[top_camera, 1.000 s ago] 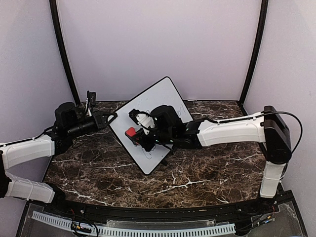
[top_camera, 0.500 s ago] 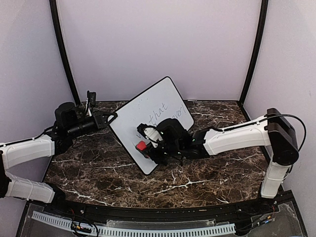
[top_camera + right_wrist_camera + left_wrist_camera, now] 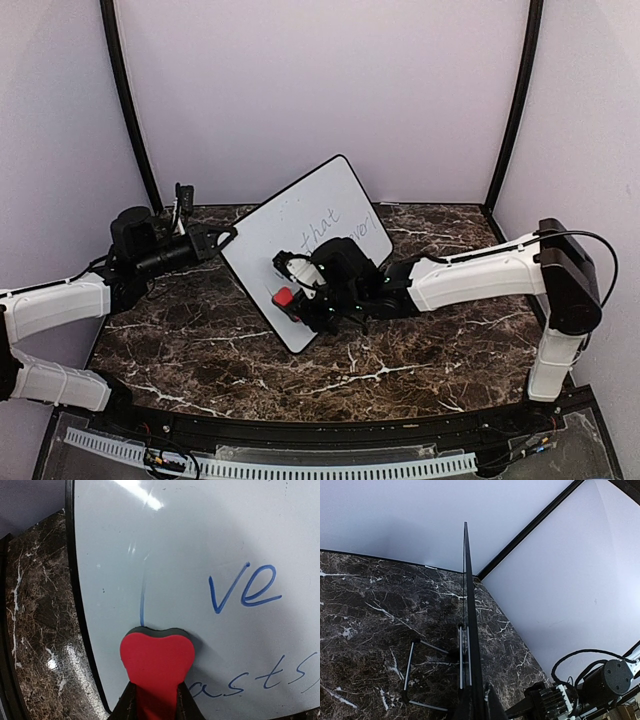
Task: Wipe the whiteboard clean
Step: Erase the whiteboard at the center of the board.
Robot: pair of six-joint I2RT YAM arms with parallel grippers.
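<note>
The whiteboard (image 3: 322, 212) stands tilted on the marble table, with handwriting on its face. My left gripper (image 3: 226, 238) is shut on its left edge. In the left wrist view the whiteboard (image 3: 468, 600) shows edge-on, clamped between the left gripper (image 3: 479, 708) jaws. My right gripper (image 3: 297, 296) is shut on a red eraser (image 3: 284, 297) pressed against the board's lower part. From the right wrist, the red eraser (image 3: 156, 661) has its dark felt against the whiteboard (image 3: 200, 535), in the right gripper (image 3: 156, 701). A thin blue stroke (image 3: 142, 597) rises above it, and blue letters (image 3: 244, 587) lie to its right.
A wire stand (image 3: 411, 666) props the board from behind on the dark marble table (image 3: 400, 360). Black corner poles (image 3: 512, 105) and pale walls close in the back and sides. The right arm (image 3: 470, 270) stretches across the table from the right.
My right gripper slid the eraser down the board toward its lower edge, uncovering the upper writing, and is still moving. The left gripper has kept its hold without moving.
</note>
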